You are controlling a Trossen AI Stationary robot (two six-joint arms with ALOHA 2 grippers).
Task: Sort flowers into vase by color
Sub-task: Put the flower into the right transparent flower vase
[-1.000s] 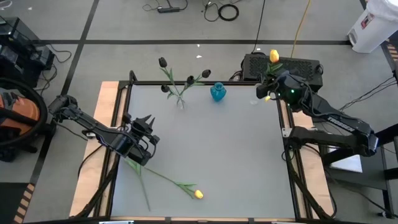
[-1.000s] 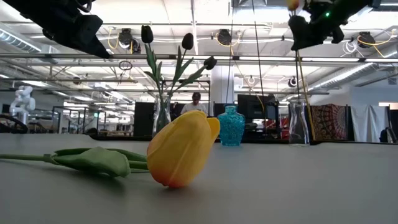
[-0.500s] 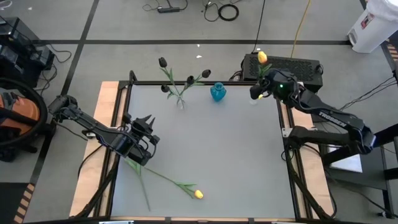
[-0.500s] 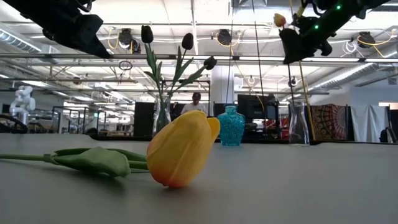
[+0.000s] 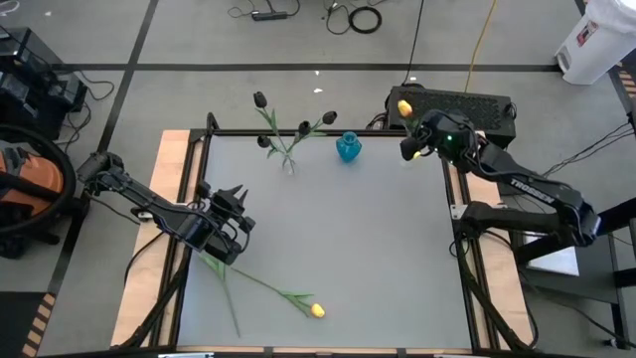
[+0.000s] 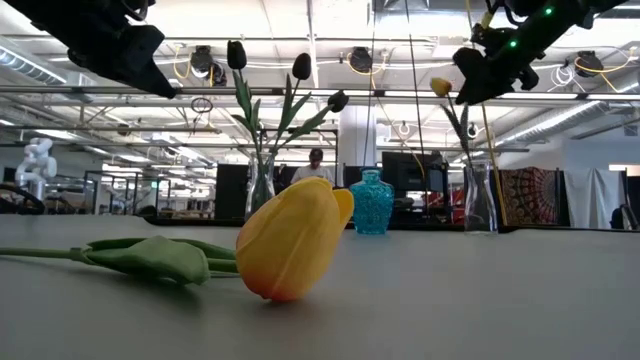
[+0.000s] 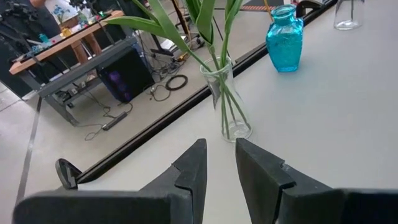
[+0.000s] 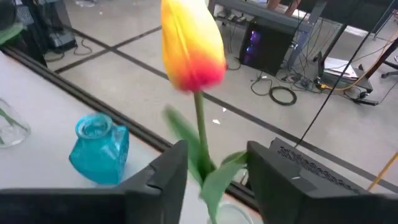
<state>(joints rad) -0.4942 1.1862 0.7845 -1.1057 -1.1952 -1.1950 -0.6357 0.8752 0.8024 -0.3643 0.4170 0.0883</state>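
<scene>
A yellow-and-red tulip (image 8: 193, 43) stands with its stem (image 8: 200, 124) in the clear vase (image 6: 480, 200) at the table's far right corner, and its head (image 5: 403, 106) leans left. My right gripper (image 8: 211, 177) is open above that vase, one finger on each side of the stem. A second yellow tulip (image 5: 317, 310) lies on the table near the front edge (image 6: 290, 240). Several black tulips stand in another clear vase (image 5: 288, 161). My left gripper (image 7: 221, 168) is open and hovers over the table's left side.
A small blue vase (image 5: 348, 147) stands at the far edge between the two clear vases (image 6: 371, 203). A black box (image 5: 467, 104) sits beyond the far right corner. The table's middle (image 5: 348, 239) is bare grey surface. A person shows in the room behind.
The yellow tulip has dropped from high above my right gripper down into the clear vase. Its head has sunk and tipped toward the table's left. My right gripper has shifted slightly toward the left edge.
</scene>
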